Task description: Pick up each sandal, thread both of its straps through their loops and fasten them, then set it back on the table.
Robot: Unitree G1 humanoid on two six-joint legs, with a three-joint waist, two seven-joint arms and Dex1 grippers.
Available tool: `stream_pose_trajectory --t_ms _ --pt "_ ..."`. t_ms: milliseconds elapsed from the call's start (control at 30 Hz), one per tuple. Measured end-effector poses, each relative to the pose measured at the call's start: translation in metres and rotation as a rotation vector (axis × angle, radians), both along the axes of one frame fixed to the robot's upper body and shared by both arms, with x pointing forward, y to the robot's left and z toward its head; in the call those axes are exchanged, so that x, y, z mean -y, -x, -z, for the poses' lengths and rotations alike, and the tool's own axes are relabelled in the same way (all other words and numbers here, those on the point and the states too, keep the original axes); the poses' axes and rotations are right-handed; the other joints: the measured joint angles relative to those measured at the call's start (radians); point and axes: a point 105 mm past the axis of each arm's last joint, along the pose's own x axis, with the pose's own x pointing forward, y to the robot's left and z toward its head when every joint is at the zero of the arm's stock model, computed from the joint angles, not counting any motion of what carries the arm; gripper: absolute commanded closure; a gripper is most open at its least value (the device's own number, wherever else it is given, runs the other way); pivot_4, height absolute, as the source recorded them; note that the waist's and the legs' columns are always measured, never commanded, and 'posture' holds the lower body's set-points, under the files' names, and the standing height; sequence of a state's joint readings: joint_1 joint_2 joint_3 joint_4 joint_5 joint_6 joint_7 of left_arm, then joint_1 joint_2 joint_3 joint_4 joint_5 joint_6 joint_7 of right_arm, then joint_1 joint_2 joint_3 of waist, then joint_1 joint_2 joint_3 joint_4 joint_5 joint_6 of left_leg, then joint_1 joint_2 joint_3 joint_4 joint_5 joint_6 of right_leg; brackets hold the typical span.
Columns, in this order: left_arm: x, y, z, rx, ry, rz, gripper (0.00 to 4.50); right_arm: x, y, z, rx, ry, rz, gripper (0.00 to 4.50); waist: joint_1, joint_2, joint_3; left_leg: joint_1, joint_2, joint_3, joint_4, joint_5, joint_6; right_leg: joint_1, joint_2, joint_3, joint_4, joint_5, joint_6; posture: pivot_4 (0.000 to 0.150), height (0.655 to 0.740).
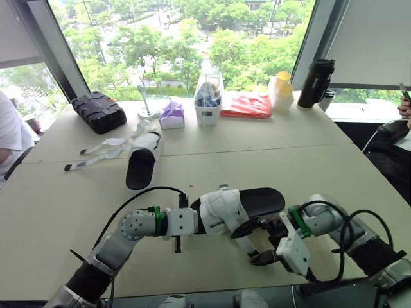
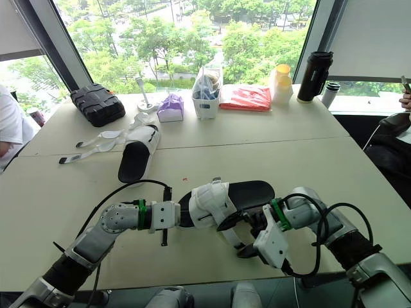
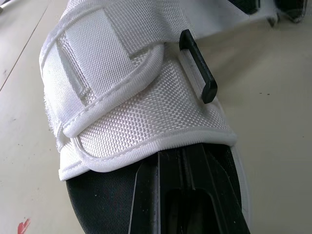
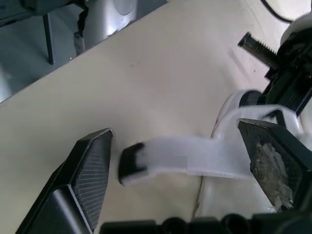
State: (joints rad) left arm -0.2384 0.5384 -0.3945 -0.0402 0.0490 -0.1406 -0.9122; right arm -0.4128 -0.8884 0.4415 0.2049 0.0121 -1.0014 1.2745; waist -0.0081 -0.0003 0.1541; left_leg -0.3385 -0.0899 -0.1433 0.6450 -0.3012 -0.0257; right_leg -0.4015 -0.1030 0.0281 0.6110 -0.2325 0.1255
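The near sandal [image 1: 247, 202], black sole with a white upper, lies on the table [image 1: 321, 160] in front of me. My left gripper [image 1: 193, 222] is shut, but not on its sole; in the left wrist view the black fingers [image 3: 195, 195] lie over the sole, their tips under the edge of the white upper [image 3: 112, 73]. My right gripper [image 4: 178, 141] is open, with the sandal's loose strap [image 4: 195, 157] and its black tip [image 4: 130, 162] lying between the fingers, apart from both. A second sandal [image 1: 142, 163] lies further back on the left, its straps [image 1: 96, 154] undone and spread out.
Along the far edge stand a black case [image 1: 98, 111], a purple pack [image 1: 171, 114], a white container [image 1: 209, 99], a red bag [image 1: 246, 104], a yellow-capped bottle [image 1: 281, 90] and a black tumbler [image 1: 316, 82]. People sit at the left [image 1: 9, 135] and right [image 1: 404, 109].
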Motion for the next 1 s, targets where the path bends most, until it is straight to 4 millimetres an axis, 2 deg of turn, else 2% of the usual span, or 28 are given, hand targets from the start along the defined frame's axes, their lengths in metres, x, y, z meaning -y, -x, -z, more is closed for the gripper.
stream_pose_trajectory --t_ms 167,300,400,533,633,767,900,1000 --pt "0.001 -0.001 0.001 0.003 0.000 0.000 4.50 0.019 -0.022 -0.006 -0.104 0.012 0.209 0.04 0.002 0.000 0.000 0.001 0.000 0.000 0.001 0.000 0.000 0.002 0.000 0.000 -0.001 -0.001 -0.001 0.150 0.7400" --pt "0.005 -0.001 0.001 0.007 0.009 0.013 4.50 0.039 -0.037 -0.013 -0.294 0.060 0.451 0.04 0.016 0.002 0.000 0.000 0.000 0.000 0.001 0.000 0.000 0.001 -0.001 0.001 -0.001 -0.001 -0.001 0.150 0.7400" --pt "0.006 -0.001 0.001 0.008 0.012 0.018 4.50 0.043 -0.044 -0.024 -0.424 0.071 0.593 0.04 0.022 0.002 0.000 0.000 0.000 -0.001 0.001 0.000 0.000 0.001 -0.001 0.000 -0.001 -0.001 -0.001 0.150 0.7400" --pt "0.008 -0.001 0.001 0.008 0.015 0.021 4.50 0.036 -0.037 -0.030 -0.666 0.071 0.732 0.04 0.025 0.002 -0.001 -0.002 0.000 -0.001 0.001 0.000 0.000 -0.001 -0.001 0.000 -0.001 -0.001 -0.001 0.150 0.7400" --pt "0.008 -0.001 0.001 0.014 0.015 0.028 4.50 0.034 -0.027 -0.034 -0.928 0.113 0.883 0.04 0.026 0.002 -0.001 -0.004 -0.001 -0.001 0.001 0.000 0.000 -0.003 -0.002 0.000 -0.001 -0.001 -0.001 0.150 0.7400" --pt "0.009 -0.001 0.001 0.016 0.015 0.032 4.50 0.024 -0.013 -0.040 -1.218 0.137 0.979 0.04 0.029 0.001 0.000 -0.005 0.000 -0.001 0.001 0.000 0.000 -0.003 -0.002 -0.001 -0.002 -0.001 0.000 0.150 0.7400" --pt "0.010 -0.001 0.000 0.018 0.017 0.035 4.50 0.018 -0.005 -0.038 -1.369 0.159 1.022 0.04 0.032 0.002 -0.001 -0.007 -0.001 -0.001 0.001 0.000 0.000 -0.006 -0.002 -0.002 -0.003 -0.001 0.001 0.150 0.7400" --pt "0.010 -0.001 0.000 0.019 0.018 0.036 4.50 0.004 0.001 -0.034 -1.425 0.169 1.003 0.04 0.036 0.002 -0.001 -0.009 0.000 -0.001 0.001 0.000 0.000 -0.007 -0.002 -0.003 -0.004 0.000 0.002 0.150 0.7400"
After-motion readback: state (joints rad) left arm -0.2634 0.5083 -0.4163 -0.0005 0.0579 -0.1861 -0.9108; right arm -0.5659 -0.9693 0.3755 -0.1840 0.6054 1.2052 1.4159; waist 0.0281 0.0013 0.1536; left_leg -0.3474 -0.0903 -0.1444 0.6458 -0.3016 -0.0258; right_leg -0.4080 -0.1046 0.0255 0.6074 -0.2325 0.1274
